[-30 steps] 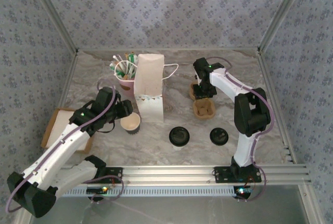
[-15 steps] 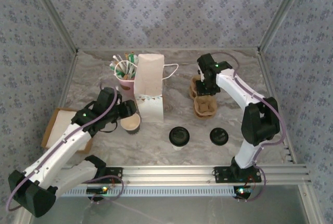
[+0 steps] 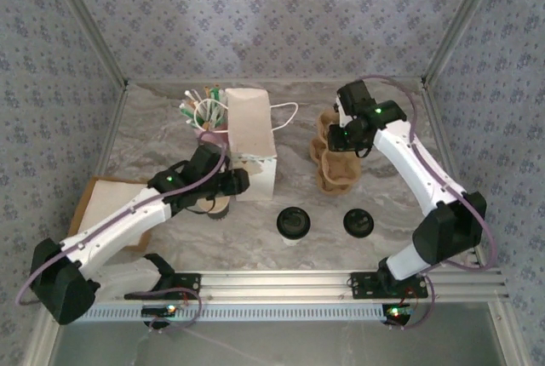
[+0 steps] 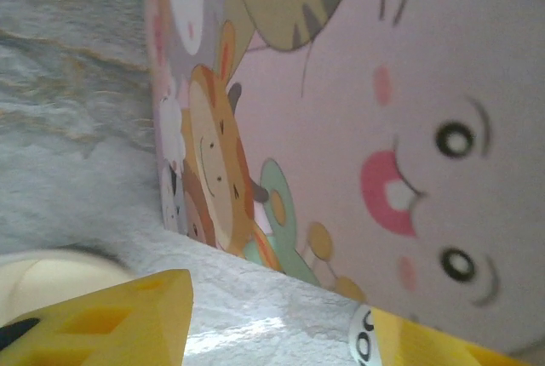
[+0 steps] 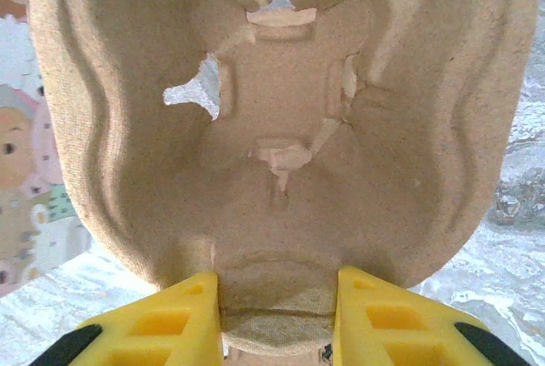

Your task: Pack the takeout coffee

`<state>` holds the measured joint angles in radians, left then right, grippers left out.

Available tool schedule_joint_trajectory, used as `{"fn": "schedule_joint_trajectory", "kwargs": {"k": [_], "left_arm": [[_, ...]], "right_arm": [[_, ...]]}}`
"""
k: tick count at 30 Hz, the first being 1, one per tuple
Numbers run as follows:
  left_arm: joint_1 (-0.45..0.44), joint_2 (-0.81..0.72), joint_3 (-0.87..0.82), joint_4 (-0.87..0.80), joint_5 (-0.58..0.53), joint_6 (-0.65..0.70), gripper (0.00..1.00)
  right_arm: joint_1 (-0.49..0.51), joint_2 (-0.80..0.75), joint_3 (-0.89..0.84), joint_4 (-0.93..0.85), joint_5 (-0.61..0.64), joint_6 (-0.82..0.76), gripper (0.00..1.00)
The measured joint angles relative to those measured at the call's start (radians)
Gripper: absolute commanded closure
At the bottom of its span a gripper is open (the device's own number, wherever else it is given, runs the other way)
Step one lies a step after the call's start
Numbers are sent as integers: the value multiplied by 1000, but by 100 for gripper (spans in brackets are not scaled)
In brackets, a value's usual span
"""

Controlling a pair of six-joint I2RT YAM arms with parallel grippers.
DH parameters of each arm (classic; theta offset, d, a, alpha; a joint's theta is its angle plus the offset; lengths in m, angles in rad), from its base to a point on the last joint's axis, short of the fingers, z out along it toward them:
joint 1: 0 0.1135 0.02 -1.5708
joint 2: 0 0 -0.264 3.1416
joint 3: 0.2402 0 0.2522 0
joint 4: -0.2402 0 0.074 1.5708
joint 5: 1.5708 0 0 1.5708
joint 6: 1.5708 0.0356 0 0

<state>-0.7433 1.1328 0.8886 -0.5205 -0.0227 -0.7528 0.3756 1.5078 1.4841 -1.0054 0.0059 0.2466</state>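
Observation:
The white paper bag (image 3: 252,140) with cartoon animals (image 4: 358,128) stands mid-table. My left gripper (image 3: 236,183) is at its front, well above the table, open, with bare marble between its yellow fingers (image 4: 128,315). A paper coffee cup (image 3: 212,205) stands just left of it, partly under my left arm; its rim (image 4: 38,274) shows at the frame's lower left. My right gripper (image 3: 347,132) is shut on the edge tab of the brown pulp cup carrier (image 5: 281,128), held tilted above the table right of the bag (image 3: 332,155). Two black lids (image 3: 292,222) (image 3: 358,222) lie in front.
A pink cup of stirrers and straws (image 3: 204,117) stands behind the bag's left side. A flat cardboard box (image 3: 92,204) lies at the left edge under my left arm. The bag's handle loop (image 3: 286,116) sticks out toward the carrier.
My right gripper has lifted the carrier off the table. My left arm has slid right to the bag's front, and the bag has shifted slightly right.

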Motion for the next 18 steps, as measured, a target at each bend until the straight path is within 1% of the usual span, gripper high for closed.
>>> {"fn": "schedule_joint_trajectory", "kwargs": {"k": [7,11,15,18], "left_arm": [[-104,100,83,46,-7,-1,42],[-148,99,104,39,-32,-9,39],[-186,51,151,-69,-111,-27,37],[-234,12,240,-190,-190,-26,37]], "right_arm": [[0,-71,43,-39,-15,0,67],[0,-101,79,-68,-21,0,67],[-1,-126,128,-96,-20,0,67],[-3,-146,155,-111,-21,0,67]]}}
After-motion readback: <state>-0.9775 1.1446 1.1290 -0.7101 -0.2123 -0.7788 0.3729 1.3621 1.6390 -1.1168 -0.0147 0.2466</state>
